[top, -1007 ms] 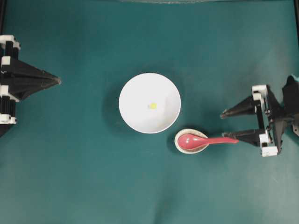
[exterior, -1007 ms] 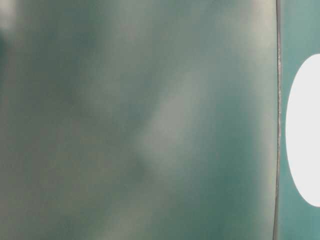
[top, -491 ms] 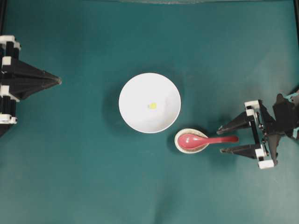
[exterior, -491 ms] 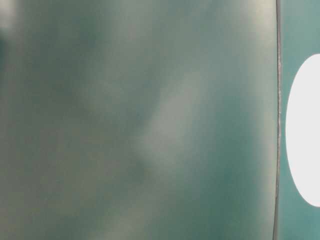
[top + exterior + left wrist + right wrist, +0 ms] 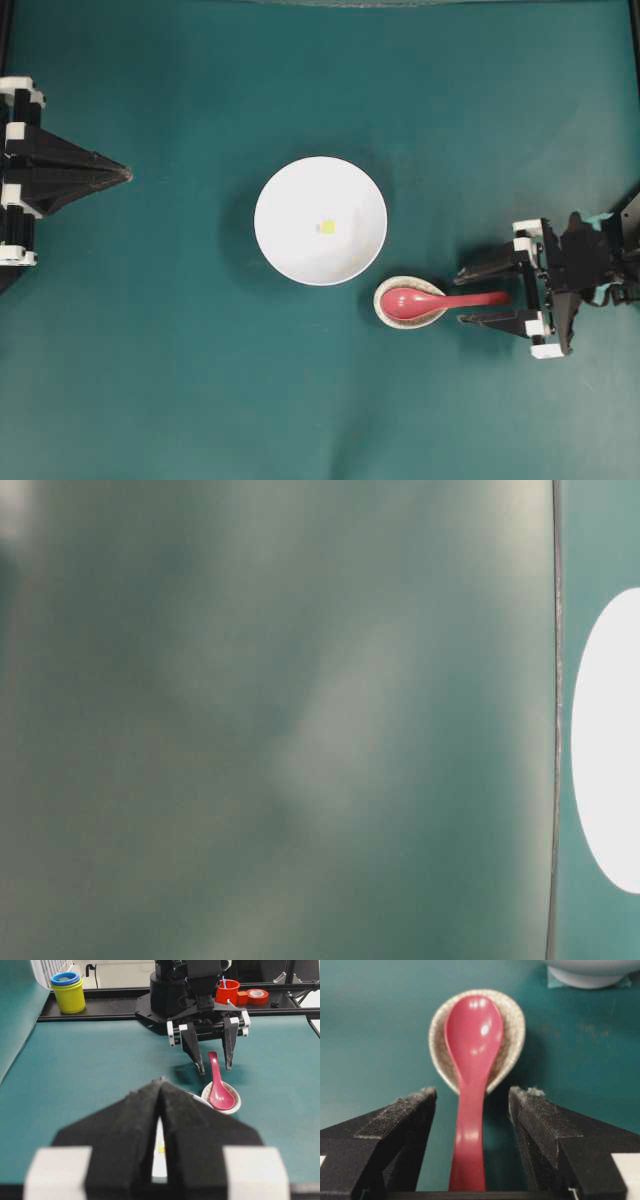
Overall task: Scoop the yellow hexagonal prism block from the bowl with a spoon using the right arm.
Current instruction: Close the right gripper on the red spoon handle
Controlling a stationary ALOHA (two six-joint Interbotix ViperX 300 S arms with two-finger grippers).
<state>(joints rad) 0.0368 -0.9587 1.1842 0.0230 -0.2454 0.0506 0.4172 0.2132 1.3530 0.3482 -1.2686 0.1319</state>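
Green table covering (image 5: pixel 180 380) holds a white bowl (image 5: pixel 290 250) with the yellow hexagonal prism block (image 5: pixel 327 227) inside. Beside it, a pink-red spoon (image 5: pixel 430 300) rests in a speckled dish (image 5: pixel 383 306). Right gripper (image 5: pixel 464 294) straddles the handle, fingers apart (not touching); left gripper (image 5: pixel 124 175) is closed, far off.

I read the spoon (image 5: pixel 472 1050) as glossy pink-red, smooth with highlights. Its speckled beige dish (image 5: pixel 516 1035) looks glazed ceramic (finely mottled). The table covering (image 5: pixel 180 380) is matt teal; the right gripper's pads (image 5: pixel 395 1117) look rough and fuzzy.
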